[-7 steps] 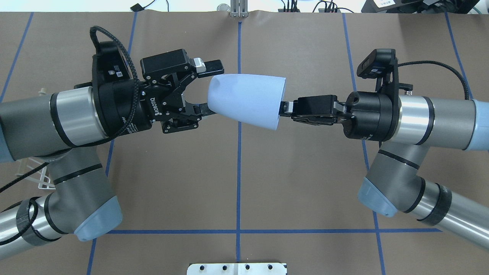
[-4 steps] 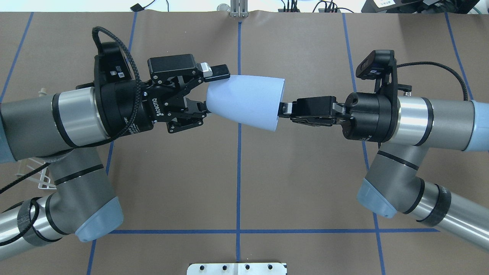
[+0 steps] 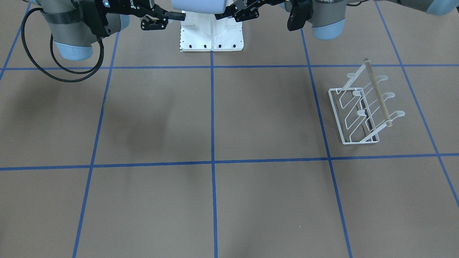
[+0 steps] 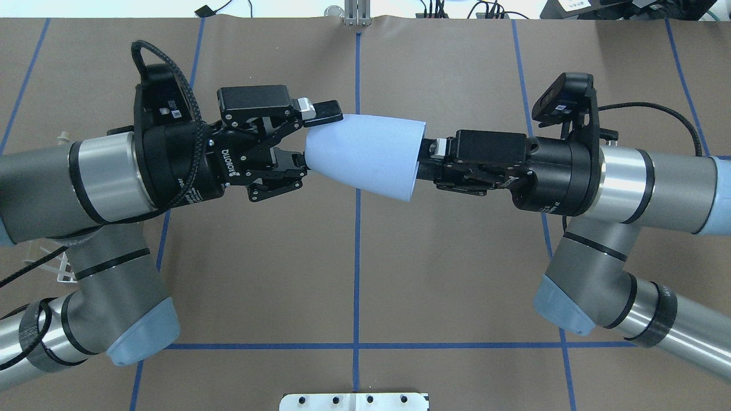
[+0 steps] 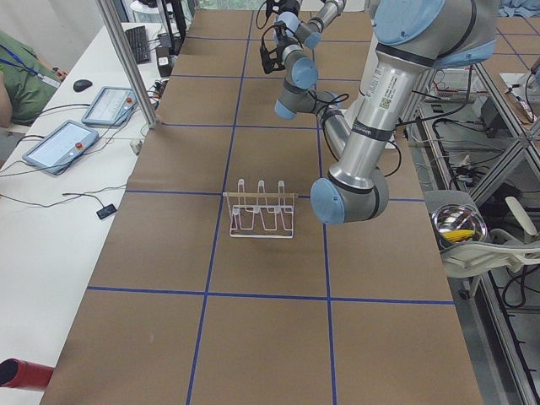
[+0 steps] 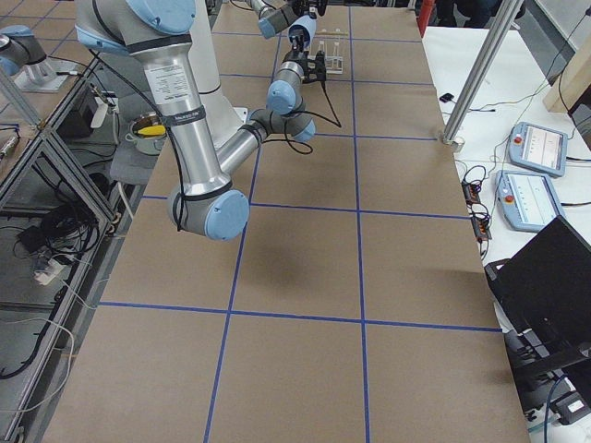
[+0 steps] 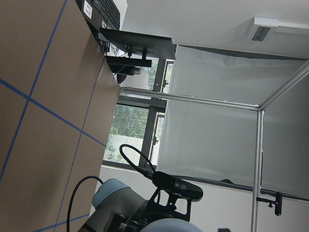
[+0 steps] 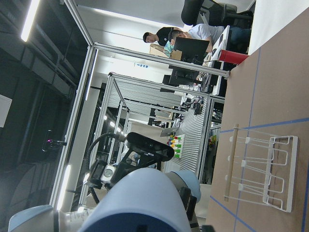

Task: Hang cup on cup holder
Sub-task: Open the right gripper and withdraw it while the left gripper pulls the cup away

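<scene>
The light blue cup (image 4: 365, 154) lies on its side in the air between both arms, base toward my left arm. It also shows at the top edge of the front view (image 3: 199, 4) and in the right wrist view (image 8: 140, 203). My left gripper (image 4: 314, 137) is shut on the cup's base, with a finger (image 4: 326, 111) on its far side. My right gripper (image 4: 425, 157) is at the cup's rim with its jaws apart. The white wire cup holder (image 3: 362, 107) with a wooden rod stands on the table on my left side, also in the left side view (image 5: 261, 211).
The white metal pedestal (image 3: 211, 32) stands at the robot's base, below the cup. In the overhead view the cup holder (image 4: 57, 268) is mostly hidden under my left arm. Blue tape lines cross the brown table. Tablets and operators are beyond the far table edge.
My left gripper moved in and closed on the cup's base. My right gripper's jaws then spread at the rim. The cup shifted slightly toward my left arm.
</scene>
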`<state>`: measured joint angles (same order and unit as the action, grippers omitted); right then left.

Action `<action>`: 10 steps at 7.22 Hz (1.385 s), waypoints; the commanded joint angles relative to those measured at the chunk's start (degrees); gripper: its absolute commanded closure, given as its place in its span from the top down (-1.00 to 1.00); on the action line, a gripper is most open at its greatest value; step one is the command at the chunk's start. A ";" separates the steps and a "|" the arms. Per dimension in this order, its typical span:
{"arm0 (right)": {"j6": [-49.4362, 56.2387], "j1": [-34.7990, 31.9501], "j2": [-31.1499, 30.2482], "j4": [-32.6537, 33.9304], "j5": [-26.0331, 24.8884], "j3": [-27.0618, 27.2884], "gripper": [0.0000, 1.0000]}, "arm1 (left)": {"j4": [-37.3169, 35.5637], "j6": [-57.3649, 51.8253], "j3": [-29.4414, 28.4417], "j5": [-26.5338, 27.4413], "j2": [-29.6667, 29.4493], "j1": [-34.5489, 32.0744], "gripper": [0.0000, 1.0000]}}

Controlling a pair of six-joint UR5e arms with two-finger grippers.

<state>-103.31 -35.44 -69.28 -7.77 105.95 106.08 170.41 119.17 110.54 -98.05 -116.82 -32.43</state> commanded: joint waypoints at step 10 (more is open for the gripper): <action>10.76 -30.88 -7.99 12.43 21.12 -12.72 1.00 | -22.37 -12.18 1.44 -11.89 2.82 -17.91 -1.00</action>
<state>-100.01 -60.64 -78.16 -3.90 124.13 96.01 153.11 110.38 111.91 -107.41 -114.78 -47.49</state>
